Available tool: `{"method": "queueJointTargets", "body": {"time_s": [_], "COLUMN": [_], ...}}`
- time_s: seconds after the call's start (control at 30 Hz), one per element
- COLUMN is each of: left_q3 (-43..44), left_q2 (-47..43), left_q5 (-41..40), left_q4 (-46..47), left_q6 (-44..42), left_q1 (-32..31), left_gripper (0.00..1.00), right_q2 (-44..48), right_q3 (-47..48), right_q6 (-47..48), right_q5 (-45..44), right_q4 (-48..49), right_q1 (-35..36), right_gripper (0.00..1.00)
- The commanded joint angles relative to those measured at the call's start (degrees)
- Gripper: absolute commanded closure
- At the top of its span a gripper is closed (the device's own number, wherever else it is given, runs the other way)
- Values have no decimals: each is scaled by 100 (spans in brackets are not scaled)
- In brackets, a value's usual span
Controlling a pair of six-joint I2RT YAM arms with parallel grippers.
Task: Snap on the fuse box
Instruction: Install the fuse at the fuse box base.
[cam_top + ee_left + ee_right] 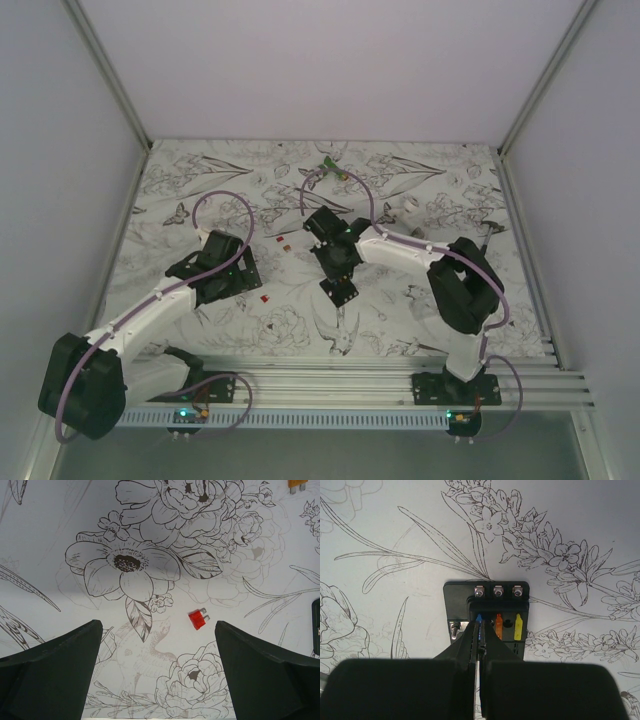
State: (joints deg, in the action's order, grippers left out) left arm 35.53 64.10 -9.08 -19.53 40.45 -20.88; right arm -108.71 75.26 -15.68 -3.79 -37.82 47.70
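The black fuse box lies flat on the flowered table, with three screws along its far edge and an orange and a yellow fuse seated in its slots. My right gripper is over its left slot, its fingers closed on a small blue fuse at the box. In the top view the right gripper hangs over the box at the table's middle. My left gripper is open and empty above the table, with a loose red fuse just ahead of its right finger.
An orange fuse lies at the far right of the left wrist view. Small loose fuses and a red one lie between the arms. A green-and-yellow object sits at the back. White walls enclose the table.
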Motion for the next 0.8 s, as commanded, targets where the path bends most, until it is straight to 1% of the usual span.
{"method": "queueJointTargets", "body": {"time_s": [0.0, 0.13, 0.23, 0.4, 0.47, 0.67, 0.77], "left_q3": [-92, -84, -83, -81, -81, -74, -64], "left_q2": [1, 45, 71, 72, 77, 123, 164], "left_q5": [-6, -19, -24, -11, -21, 33, 61], "left_q4": [-130, -118, -120, -120, -114, -93, -86], "left_q6": [-1, -1, 3, -7, -3, -1, 7], "left_q1": [57, 54, 58, 56, 56, 57, 66], "left_gripper": [0, 0, 0, 0, 0, 0, 0], "right_q2": [-814, -869, -1028, -1400, -1394, -678, -532], "right_q3": [-999, -1165, -1088, -307, -219, -1152, -1455], "right_q6": [-56, -78, -35, 173, 184, -67, -137], "right_q5": [-212, -152, -175, -450, -446, -341, -118], "right_q4": [-762, -898, -922, -978, -1033, -978, -829], "right_q1": [-77, -77, -77, -84, -90, -5, 43], "right_gripper": [100, 100, 100, 100, 100, 100, 100]}}
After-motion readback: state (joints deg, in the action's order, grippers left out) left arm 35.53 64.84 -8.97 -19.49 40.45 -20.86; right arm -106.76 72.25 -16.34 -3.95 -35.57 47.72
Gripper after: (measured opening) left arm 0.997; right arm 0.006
